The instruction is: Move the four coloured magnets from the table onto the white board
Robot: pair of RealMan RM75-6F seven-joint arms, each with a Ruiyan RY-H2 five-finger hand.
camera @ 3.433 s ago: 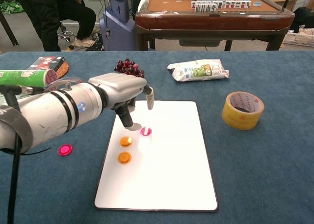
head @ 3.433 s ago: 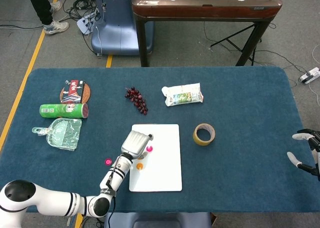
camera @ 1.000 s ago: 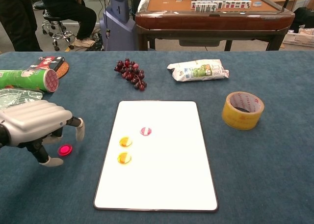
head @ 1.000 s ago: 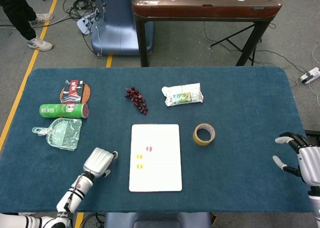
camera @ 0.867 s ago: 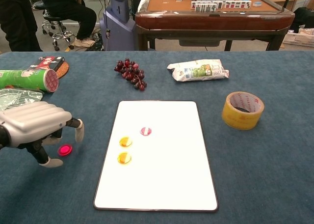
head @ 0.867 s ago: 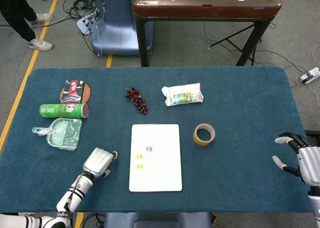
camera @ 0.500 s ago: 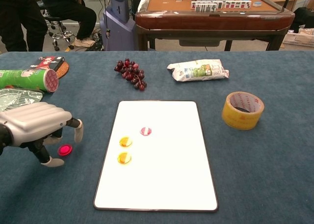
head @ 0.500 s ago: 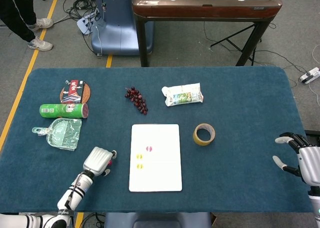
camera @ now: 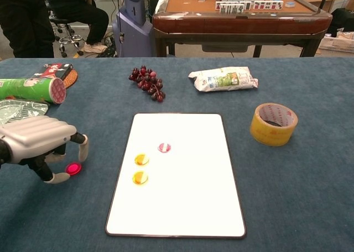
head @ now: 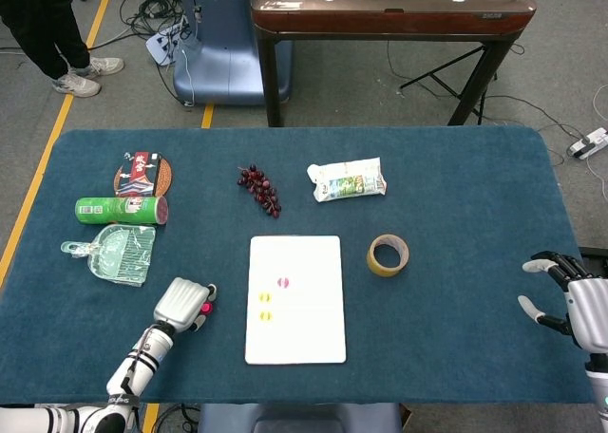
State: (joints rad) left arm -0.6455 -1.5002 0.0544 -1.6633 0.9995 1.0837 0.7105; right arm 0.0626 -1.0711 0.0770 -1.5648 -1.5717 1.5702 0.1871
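Pink, the last magnet (camera: 73, 168) lies on the blue cloth left of the white board (camera: 182, 208), between the curled fingers of my left hand (camera: 37, 141); I cannot tell if I grip it. On the board sit two orange magnets (camera: 140, 178) and one pink magnet (camera: 164, 147). My right hand (head: 570, 298), far right of the board, holds nothing, fingers apart.

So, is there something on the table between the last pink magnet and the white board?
Nothing visible. Only bare blue cloth lies between the pink magnet, at the left hand, and the white board's left edge.
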